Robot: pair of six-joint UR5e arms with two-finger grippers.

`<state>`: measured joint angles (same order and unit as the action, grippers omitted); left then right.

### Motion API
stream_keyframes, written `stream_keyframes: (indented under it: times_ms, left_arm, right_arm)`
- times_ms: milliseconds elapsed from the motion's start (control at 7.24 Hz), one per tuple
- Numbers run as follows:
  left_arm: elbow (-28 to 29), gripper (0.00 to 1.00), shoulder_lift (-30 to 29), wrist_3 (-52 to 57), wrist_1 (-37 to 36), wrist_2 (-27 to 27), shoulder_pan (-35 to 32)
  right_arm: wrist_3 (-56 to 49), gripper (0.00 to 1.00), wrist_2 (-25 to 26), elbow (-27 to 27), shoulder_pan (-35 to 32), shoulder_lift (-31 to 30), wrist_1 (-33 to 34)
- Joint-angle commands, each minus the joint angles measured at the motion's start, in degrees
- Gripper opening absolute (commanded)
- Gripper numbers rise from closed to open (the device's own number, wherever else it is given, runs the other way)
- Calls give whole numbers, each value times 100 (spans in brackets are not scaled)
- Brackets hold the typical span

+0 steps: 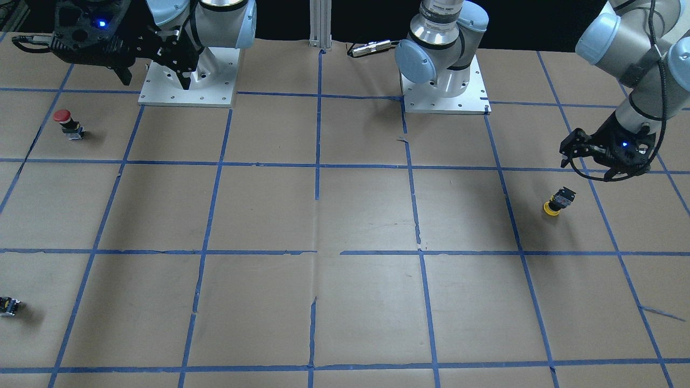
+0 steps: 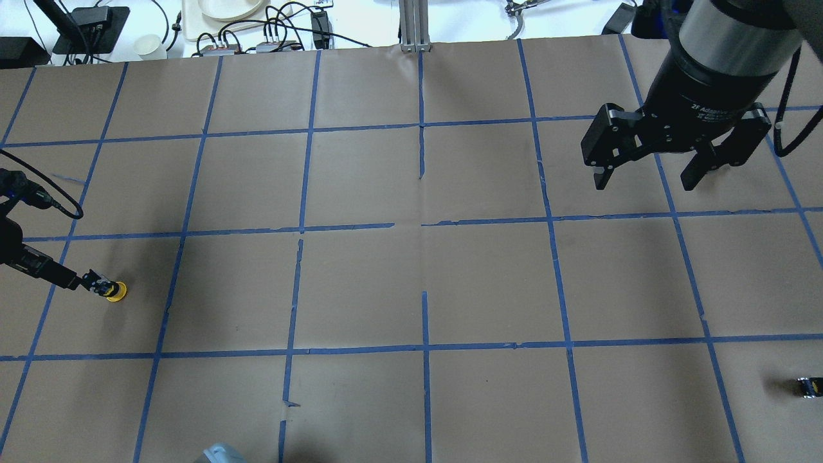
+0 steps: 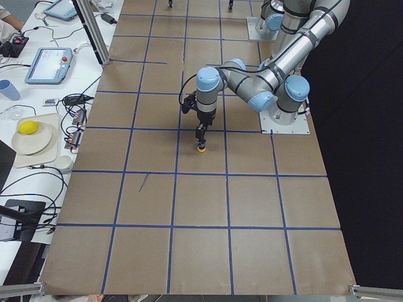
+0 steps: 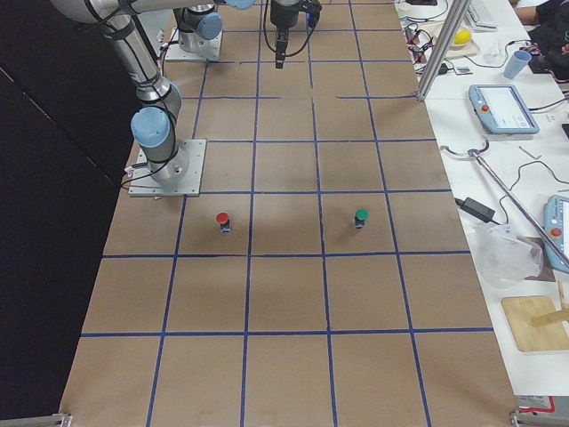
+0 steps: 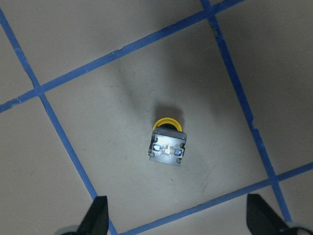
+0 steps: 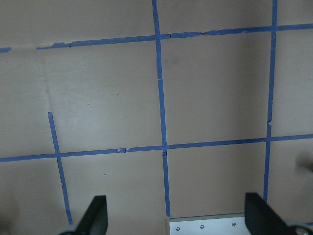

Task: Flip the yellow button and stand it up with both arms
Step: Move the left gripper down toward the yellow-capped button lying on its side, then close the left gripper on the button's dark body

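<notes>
Closest to the front camera, down at its left, a small dark block [image 1: 9, 306] sits on the brown paper, over toward the operators' edge of the desk. Further back is a red button [image 1: 67, 123], standing cap up and closer to the robot's edge.

Next over, the right gripper [image 1: 156, 75] hangs up high by the right arm's base plate [image 1: 221, 81] at the robot's edge. Its wrist cam shows both fingers [image 6: 95, 215] spread wide with only taped paper between them, so it's holding nothing.

Way over on the right of that view is the yellow button [image 1: 558, 201]. It's upside down: the yellow cap is on the paper and the blocky body is on top, with the metal terminals facing up. It sits inside one taped square, out past the left arm's base toward the desk's left end. That's roughly halfway between the robot's edge and the operators' edge.

The left gripper [image 1: 587, 161] hovers above it, pointing down, with its fingers [image 5: 98, 218] spread well apart. Neither finger touches the button. On the wrist cam the button has bare paper all around it, so this gripper isn't gripping anything either.
</notes>
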<state>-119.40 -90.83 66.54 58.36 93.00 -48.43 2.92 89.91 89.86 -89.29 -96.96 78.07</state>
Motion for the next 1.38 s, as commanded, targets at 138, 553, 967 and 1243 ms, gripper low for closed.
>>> stream_keyframes:
  times_ms: [138, 553, 967, 1243]
  left_arm:
    - [-233, 99, -206, 192, -193, -19, 44]
    - [-267, 99, -451, 246, -761, -150, 36]
    - [-294, 98, -778, 368, -1090, -168, 18]
    - [-303, 95, -821, 867, -1090, -177, 1]
  right_arm:
    - [102, 100, -9, 23, 25, 10, 32]
    - [654, 100, -165, 14, 279, 19, -117]
    - [762, 100, -404, 32, 324, 247, -29]
    - [762, 100, -396, 58, 324, 265, -38]
